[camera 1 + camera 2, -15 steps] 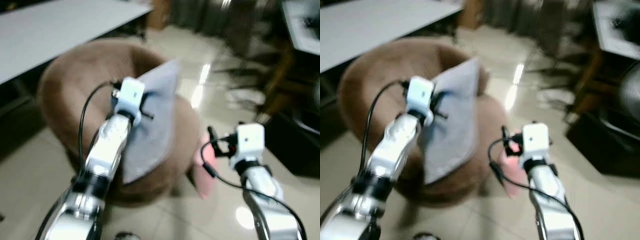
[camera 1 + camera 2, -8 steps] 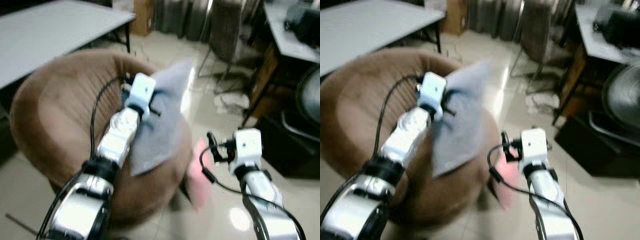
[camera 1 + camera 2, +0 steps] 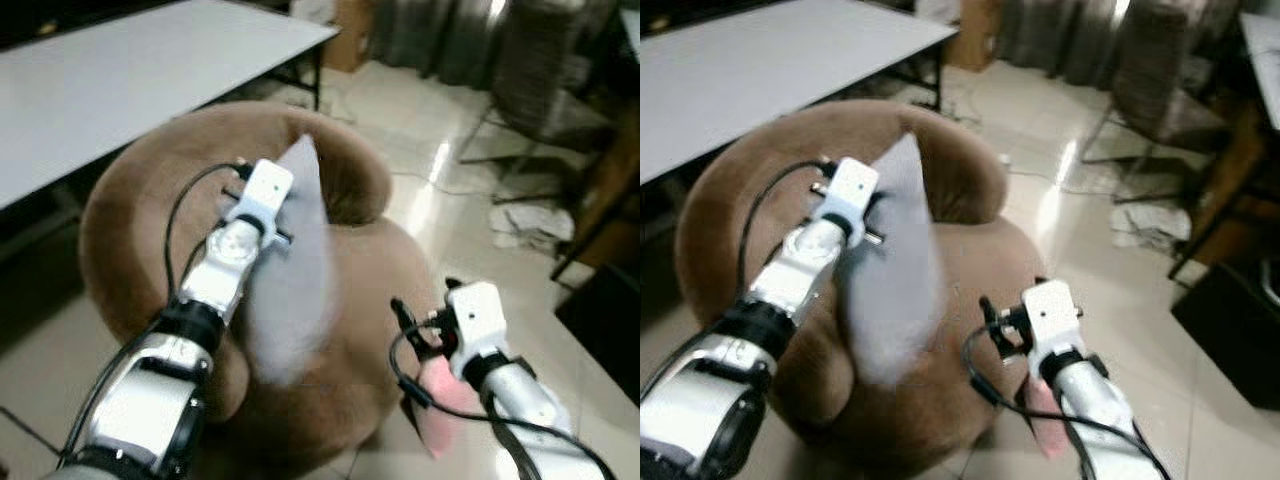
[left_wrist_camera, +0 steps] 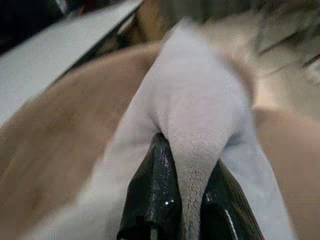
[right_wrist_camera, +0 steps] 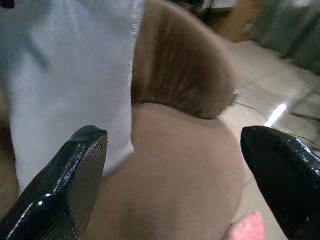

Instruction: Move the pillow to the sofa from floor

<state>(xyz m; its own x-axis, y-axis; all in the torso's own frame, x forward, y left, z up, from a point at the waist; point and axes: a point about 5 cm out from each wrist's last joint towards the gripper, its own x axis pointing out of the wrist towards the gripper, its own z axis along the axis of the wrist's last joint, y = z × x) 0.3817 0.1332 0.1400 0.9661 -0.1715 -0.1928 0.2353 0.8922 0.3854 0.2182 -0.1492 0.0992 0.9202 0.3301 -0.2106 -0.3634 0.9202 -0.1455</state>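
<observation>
A pale grey pillow (image 3: pixel 295 275) hangs in the air over the round brown sofa (image 3: pixel 130 210), pinched at its upper edge by my left gripper (image 4: pixel 187 200), which is shut on it. In the left wrist view a fold of grey fabric sits squeezed between the two black fingers (image 4: pixel 155 195). The pillow dangles above the sofa's seat cushion (image 5: pixel 175 175), just in front of the curved backrest. My right gripper (image 5: pixel 175 165) is open and holds nothing, lower and to the right, near the seat's front edge. Its fingers (image 5: pixel 65 180) are spread wide.
A white table (image 3: pixel 120 70) runs along the left behind the sofa. A pink object (image 3: pixel 440 410) lies on the glossy tiled floor beside my right arm. Dark furniture and chair legs (image 3: pixel 1140 140) crowd the far right, with crumpled paper (image 3: pixel 530 225) on the floor.
The camera has swung, bringing the sofa more to the centre. My left gripper has carried the pillow further over the seat, and it now hangs more edge-on. The right gripper stays low and open.
</observation>
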